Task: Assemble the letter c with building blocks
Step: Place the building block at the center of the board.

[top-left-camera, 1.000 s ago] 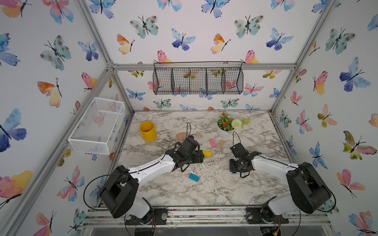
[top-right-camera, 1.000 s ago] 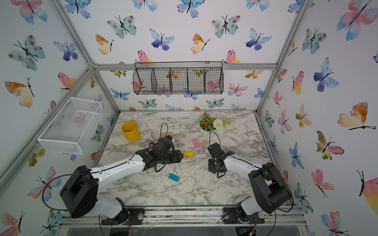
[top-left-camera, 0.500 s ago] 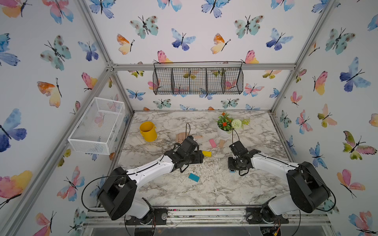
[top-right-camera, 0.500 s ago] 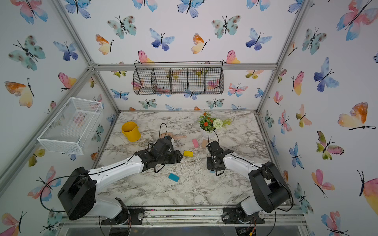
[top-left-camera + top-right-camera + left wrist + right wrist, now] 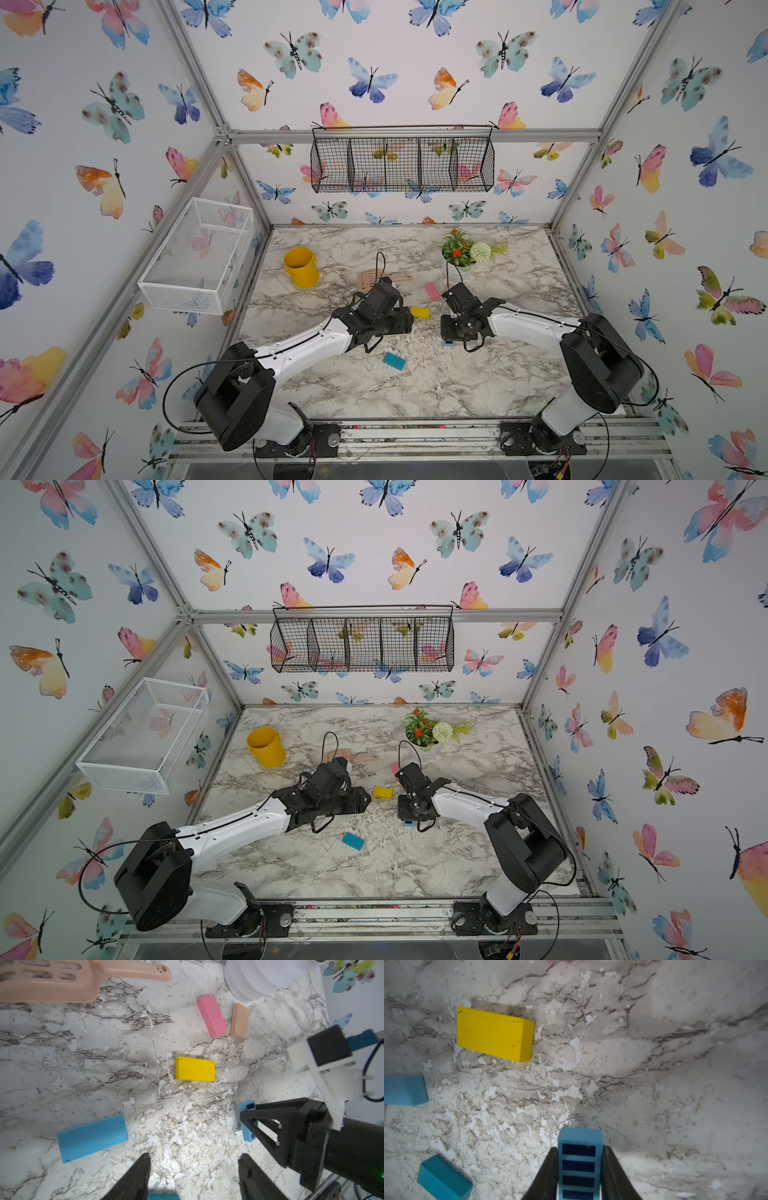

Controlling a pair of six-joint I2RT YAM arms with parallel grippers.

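A: How are the right gripper's fingers seen?

B: The right gripper (image 5: 580,1148) is seen closed on the slotted blue block (image 5: 580,1138). The block's long sides are pinched between the two black fingers, and its dark-slotted face is turned toward the wrist camera. Whether the block touches the marble table (image 5: 415,386) cannot be told.

A: And the left gripper?

B: The left gripper (image 5: 194,1155) is held above the table with its fingers spread wide. Marble and the edge of the teal block are seen between them and nothing is gripped.

A: Where are the other blocks found?

B: The yellow block (image 5: 195,1069) is laid flat between the two grippers, apart from every other block. The pink block (image 5: 212,1016) and the tan block (image 5: 240,1022) are laid just beside each other, near the white pot (image 5: 259,978). The light blue block (image 5: 92,1137) is laid flat near the left gripper's fingers. In a top view the teal block (image 5: 393,360) is seen nearer the robot's bases.

A: Is a letter C formed?

B: No blocks are set end to end; all six are scattered. The peach scoop (image 5: 47,980) is seen farther back, near the yellow bucket (image 5: 301,268).
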